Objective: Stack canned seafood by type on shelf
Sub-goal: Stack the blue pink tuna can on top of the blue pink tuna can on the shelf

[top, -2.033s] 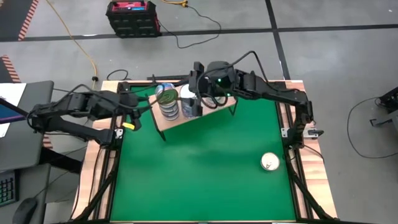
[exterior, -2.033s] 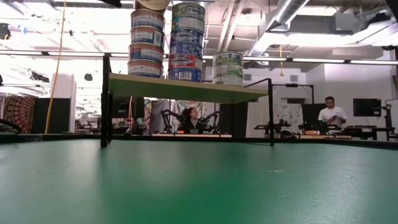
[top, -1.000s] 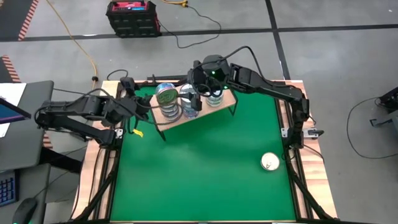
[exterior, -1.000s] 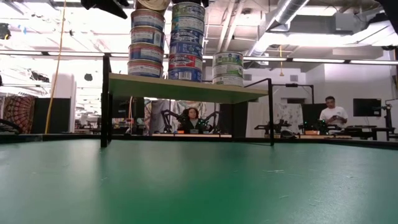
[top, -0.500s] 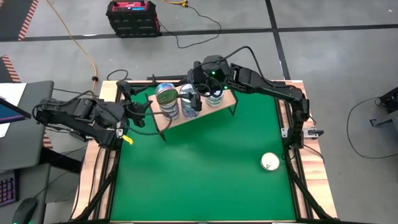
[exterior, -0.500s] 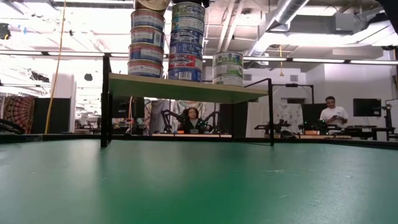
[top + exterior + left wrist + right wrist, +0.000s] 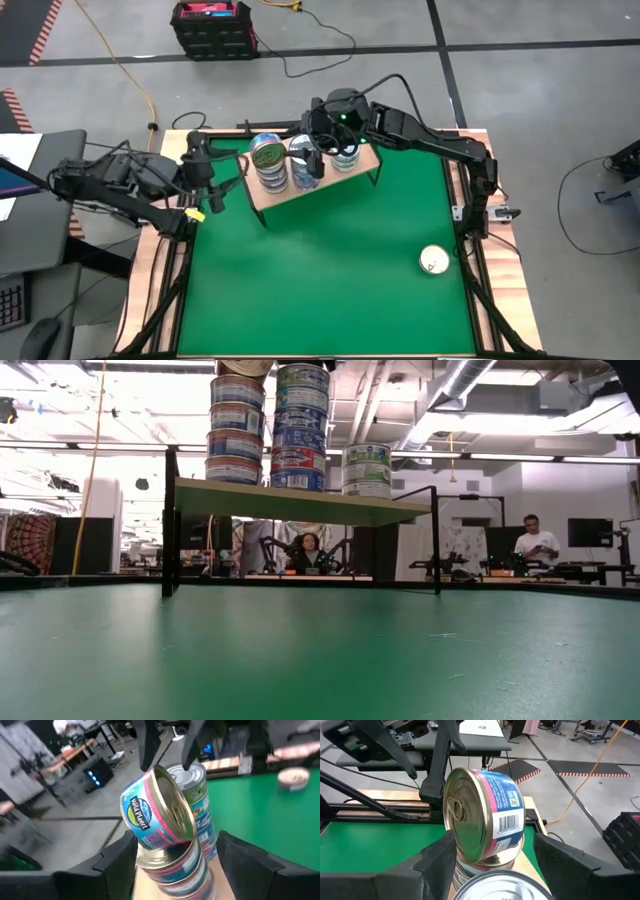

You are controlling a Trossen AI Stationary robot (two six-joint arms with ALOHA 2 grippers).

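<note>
The shelf (image 7: 290,193) stands at the table's far middle and bears three stacks of canned seafood. On the left stack (image 7: 268,170) the top can (image 7: 480,815) sits tilted, its gold lid turned toward the near edge and its lower rim on the can beneath. My right gripper (image 7: 318,155) is open, and its fingers hover over the silver lid (image 7: 502,890) of the middle stack (image 7: 302,430). I see no touch. My left gripper (image 7: 205,180) is open with nothing between its fingers, left of the shelf and apart from the left stack. The short right stack (image 7: 366,470) stands alone.
A single can (image 7: 432,260) lies on the green table near its right edge. The rest of the green surface (image 7: 320,280) in front of the shelf is free room. The shelf's black legs (image 7: 170,525) stand near the far edge. People are in the room beyond.
My left gripper has risen a little, rolling about its own line as it went. It has left the low view's top corner. The tilted can and the three stacks have stayed put.
</note>
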